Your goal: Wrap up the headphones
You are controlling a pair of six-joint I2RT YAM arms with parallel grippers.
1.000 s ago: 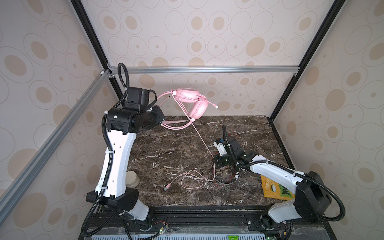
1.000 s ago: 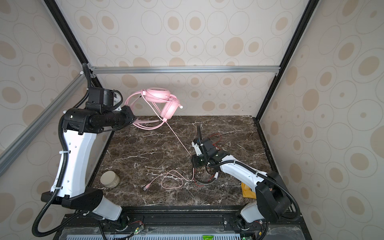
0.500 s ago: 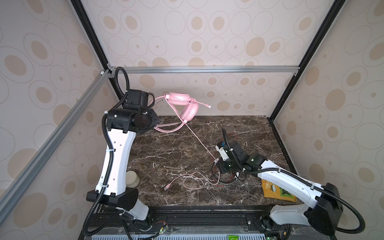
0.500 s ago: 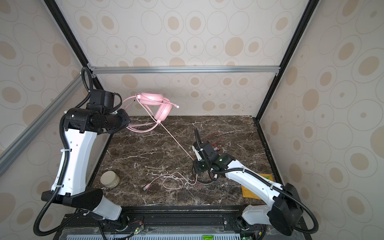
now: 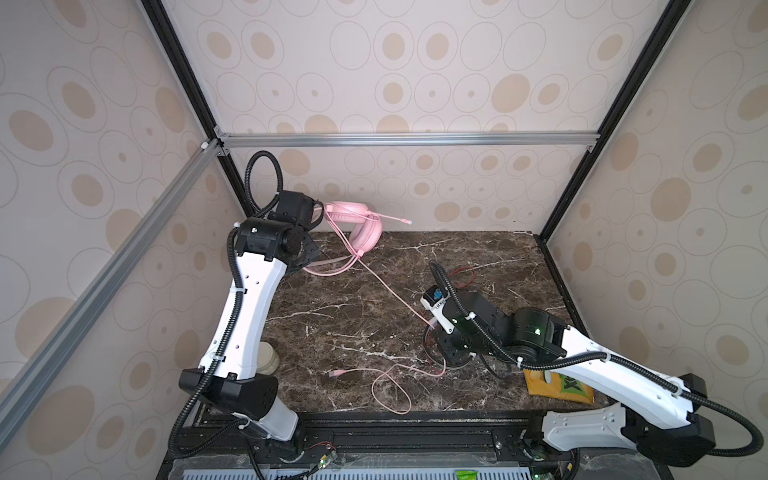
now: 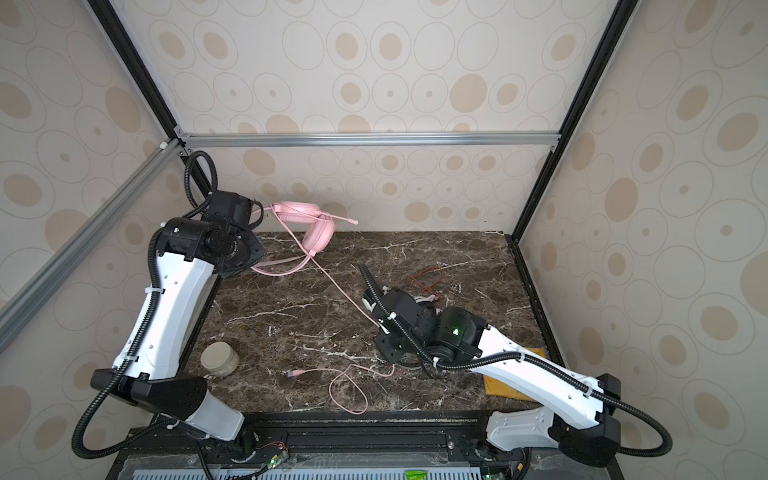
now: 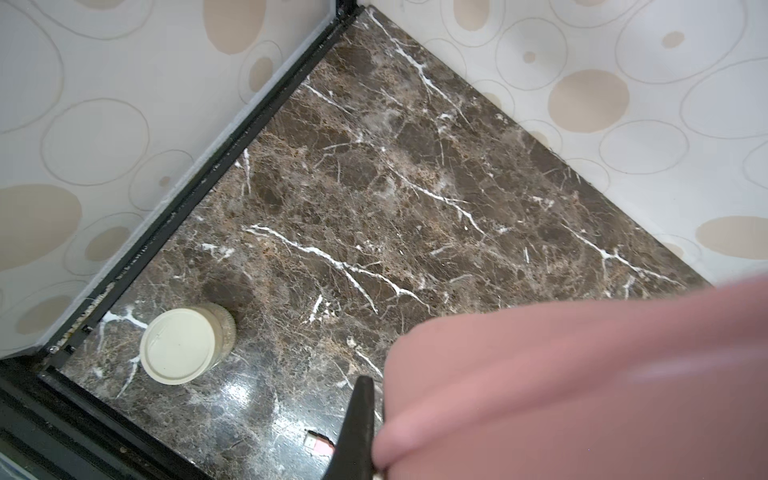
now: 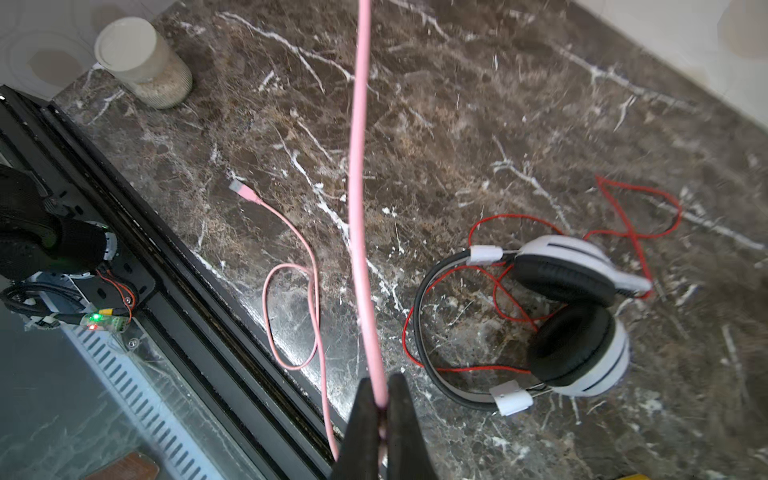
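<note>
Since a second ago: left arm has drawn the pink over-ear headset (image 5: pixel 365 232) with its boom mic lower and toward the back-left corner, and right arm has swung its claw nearer the front.
Front edge: slack tail of the pink cable (image 8: pixel 359 166) loops on the dark brown marble table (image 5: pixel 353 316), with its plug (image 5: pixel 334 374) lying flat.
Front left: round cream-lidded jar (image 5: pixel 266 357) stands upright just beside the left arm.
Front right: yellow packet (image 5: pixel 557 386) lies flat, partly under the right arm.
Right claw (image 8: pixel 379 399): pinched tight on the pink cable above the table, and the line runs taut from it up to the pink headset.
Under the right arm: white-and-black over-ear headset (image 8: pixel 573 316) with a black headband lies on the table, earcups side by side. Its thin red cable (image 8: pixel 640 216) threads through the band and spills loose beyond.
Left claw (image 5: pixel 308 254): clamped on the pink headset. In the left wrist view, one black finger (image 7: pixel 359 411) sits against blurred pink.
Back left: pink headset hangs from that claw before the rear wall, mic pointing right. Whether its lowest band touches the table, I cannot tell.
</note>
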